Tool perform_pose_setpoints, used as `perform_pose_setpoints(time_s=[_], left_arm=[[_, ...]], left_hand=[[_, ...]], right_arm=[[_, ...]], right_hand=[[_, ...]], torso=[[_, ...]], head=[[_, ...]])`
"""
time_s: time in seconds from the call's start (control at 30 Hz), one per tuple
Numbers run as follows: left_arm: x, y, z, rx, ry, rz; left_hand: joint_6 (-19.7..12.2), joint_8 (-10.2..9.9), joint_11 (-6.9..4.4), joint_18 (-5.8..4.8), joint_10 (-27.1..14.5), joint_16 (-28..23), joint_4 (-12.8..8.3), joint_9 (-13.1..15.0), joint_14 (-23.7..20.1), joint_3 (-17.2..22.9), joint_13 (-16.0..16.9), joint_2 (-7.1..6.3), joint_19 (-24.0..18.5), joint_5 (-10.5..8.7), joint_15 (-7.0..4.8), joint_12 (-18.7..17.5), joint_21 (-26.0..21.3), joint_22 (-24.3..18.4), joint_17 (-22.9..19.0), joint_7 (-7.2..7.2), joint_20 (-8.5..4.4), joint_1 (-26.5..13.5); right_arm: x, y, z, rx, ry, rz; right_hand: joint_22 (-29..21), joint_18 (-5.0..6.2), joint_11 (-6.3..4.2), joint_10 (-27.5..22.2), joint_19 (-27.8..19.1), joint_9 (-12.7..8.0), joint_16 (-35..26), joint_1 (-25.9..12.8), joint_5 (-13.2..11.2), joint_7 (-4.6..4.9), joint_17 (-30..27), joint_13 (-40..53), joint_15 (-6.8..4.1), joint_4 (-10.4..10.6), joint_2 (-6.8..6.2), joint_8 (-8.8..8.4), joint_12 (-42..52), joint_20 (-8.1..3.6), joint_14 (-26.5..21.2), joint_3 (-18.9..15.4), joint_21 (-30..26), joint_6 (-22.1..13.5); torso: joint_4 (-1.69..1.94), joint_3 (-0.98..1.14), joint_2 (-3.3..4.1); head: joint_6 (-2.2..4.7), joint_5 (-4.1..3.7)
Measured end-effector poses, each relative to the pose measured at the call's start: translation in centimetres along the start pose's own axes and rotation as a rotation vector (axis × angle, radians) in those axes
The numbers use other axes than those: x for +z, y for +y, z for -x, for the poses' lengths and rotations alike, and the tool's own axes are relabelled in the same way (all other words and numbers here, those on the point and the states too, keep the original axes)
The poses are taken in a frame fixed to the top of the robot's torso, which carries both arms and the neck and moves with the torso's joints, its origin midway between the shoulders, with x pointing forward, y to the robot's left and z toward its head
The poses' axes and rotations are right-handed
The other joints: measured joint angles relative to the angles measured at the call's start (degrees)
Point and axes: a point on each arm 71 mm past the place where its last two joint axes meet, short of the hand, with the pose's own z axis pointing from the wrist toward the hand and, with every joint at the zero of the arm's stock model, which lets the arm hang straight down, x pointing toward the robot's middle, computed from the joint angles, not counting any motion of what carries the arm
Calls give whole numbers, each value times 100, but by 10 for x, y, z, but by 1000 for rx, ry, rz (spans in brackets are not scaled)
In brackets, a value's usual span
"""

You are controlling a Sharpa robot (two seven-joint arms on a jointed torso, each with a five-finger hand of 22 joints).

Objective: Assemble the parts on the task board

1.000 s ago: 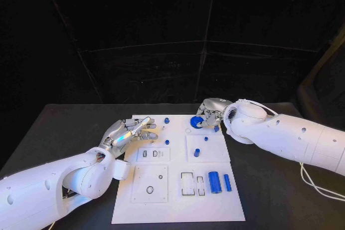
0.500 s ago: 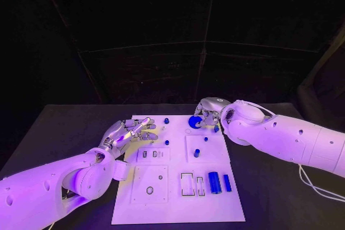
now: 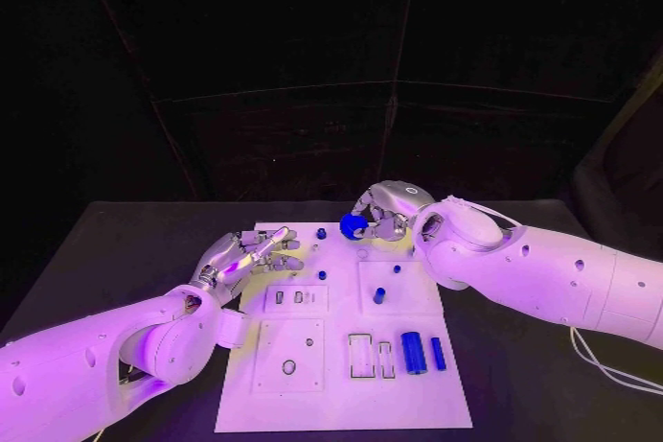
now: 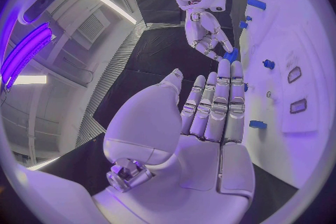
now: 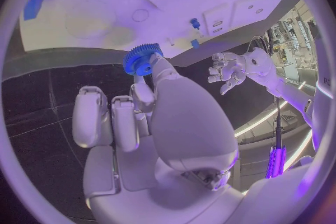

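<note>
The right hand (image 3: 387,210) pinches a blue gear (image 3: 354,224) above the far edge of the white task board (image 3: 346,404), while the left hand (image 3: 249,253), fingers straight and holding nothing, hovers off the board's left edge, well apart from it.

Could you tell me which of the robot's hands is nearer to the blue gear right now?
Right. The right hand holds the blue gear over the task board's far end; the left hand hovers open at the board's left edge, apart from it.
</note>
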Motion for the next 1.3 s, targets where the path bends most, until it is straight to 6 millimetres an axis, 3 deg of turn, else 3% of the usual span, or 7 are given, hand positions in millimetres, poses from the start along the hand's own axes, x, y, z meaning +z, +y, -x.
perform_pose_setpoints(time_s=[0.07,0.53,1.3], left_arm=[[0,0,0,0,0,0],[0,0,0,0,0,0],[0,0,-1,-2,3,0]], left_hand=[[0,0,0,0,0,0,0,0,0,0,0,0,0,0,0,0,0,0,0,0,0,0],[0,0,0,0,0,-23,0,0,0,0,0,0,0,0,0,0,0,1,7,0,0,0],[0,0,0,0,0,-23,0,0,0,0,0,24,0,0,0,0,0,-5,6,0,0,24]], right_arm=[[1,8,0,3,-8,18],[19,51,-17,0,8,98],[30,67,-42,-86,86,78]], right_hand=[[0,0,0,0,0,-5,0,-15,0,-1,0,-1,0,110,-14,-1,0,0,0,110,0,0],[0,1,1,-1,0,-35,0,-56,0,-2,-1,0,0,151,-49,-69,0,0,0,182,0,1],[-2,2,33,-34,-1,-34,0,-148,-11,7,-1,-83,1,138,-92,-146,-117,0,0,237,0,-25]], torso=[[5,-1,0],[9,-7,4],[-7,8,8]], head=[[4,11],[2,55],[-45,112]])
